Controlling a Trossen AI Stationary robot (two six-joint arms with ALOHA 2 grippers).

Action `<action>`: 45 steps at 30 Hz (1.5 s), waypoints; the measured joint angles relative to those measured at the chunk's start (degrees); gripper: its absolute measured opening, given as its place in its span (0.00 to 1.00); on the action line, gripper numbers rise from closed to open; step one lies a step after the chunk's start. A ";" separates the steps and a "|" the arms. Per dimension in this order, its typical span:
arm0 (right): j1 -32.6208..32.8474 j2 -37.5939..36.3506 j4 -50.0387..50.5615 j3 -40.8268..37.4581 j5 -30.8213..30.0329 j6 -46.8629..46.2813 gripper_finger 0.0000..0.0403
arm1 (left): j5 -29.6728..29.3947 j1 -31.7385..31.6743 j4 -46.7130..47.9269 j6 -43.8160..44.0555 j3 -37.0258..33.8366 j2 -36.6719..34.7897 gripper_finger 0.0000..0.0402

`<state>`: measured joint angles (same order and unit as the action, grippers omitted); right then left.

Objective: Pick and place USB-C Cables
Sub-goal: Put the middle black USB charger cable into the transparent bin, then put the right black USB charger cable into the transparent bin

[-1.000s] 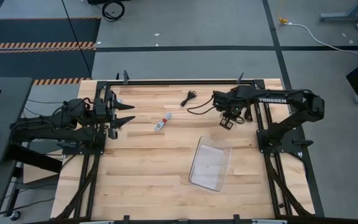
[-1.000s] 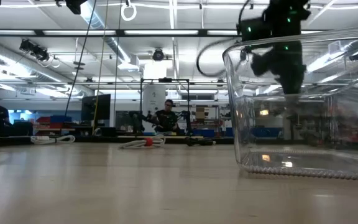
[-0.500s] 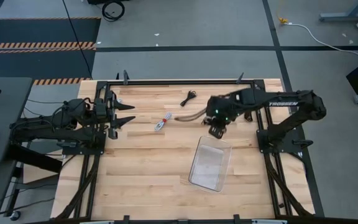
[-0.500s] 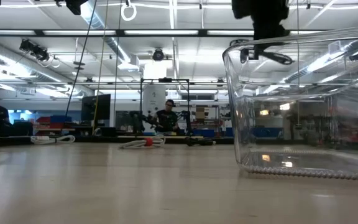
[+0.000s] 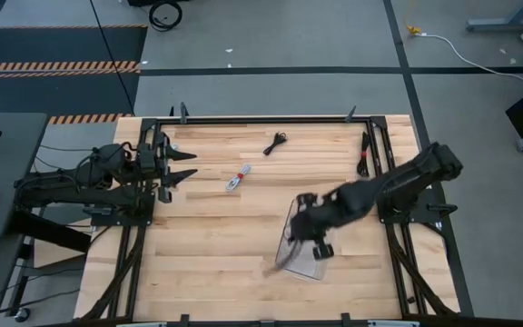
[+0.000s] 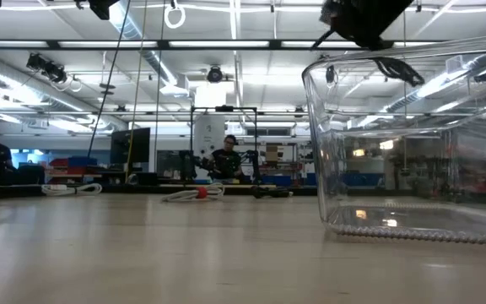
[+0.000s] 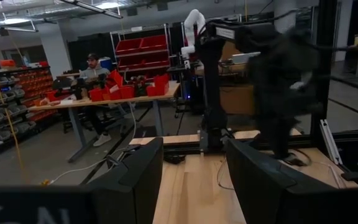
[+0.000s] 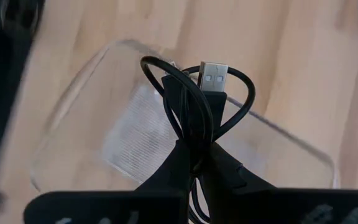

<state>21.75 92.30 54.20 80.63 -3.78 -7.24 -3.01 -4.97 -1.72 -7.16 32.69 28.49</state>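
My right gripper hovers over the clear plastic container, shut on a black cable bundle with a silver plug. The bundle's loops show above the container's rim in the low view. A white-and-red cable and a black cable lie flat on the far middle of the table. Another black cable lies by the far right rail. My left gripper waits open at the table's left side. My right gripper pinches the black cable bundle between its two fingers at the gathered strands below the loops. The bundle is lifted clear, over the container's floor. The loops and the plug stick out past the fingertips.
The container stands on the table's near right part. Black frame rails run along the far and side edges. Bare wood lies between the container and my left arm. People sit at benches in the room beyond.
My right gripper has swung fast from the table's far right toward the near edge and left, ending over the container. The black cable has gone with it, first trailing behind and now lifted clear above the container.
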 joint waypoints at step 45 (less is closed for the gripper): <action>2.13 12.76 11.46 10.99 2.00 36.10 0.23 | 0.00 -0.04 0.27 0.04 0.00 0.00 0.46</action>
<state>23.88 105.06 65.66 91.61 -1.78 28.86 -3.01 -5.02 -1.44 -7.11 32.69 28.49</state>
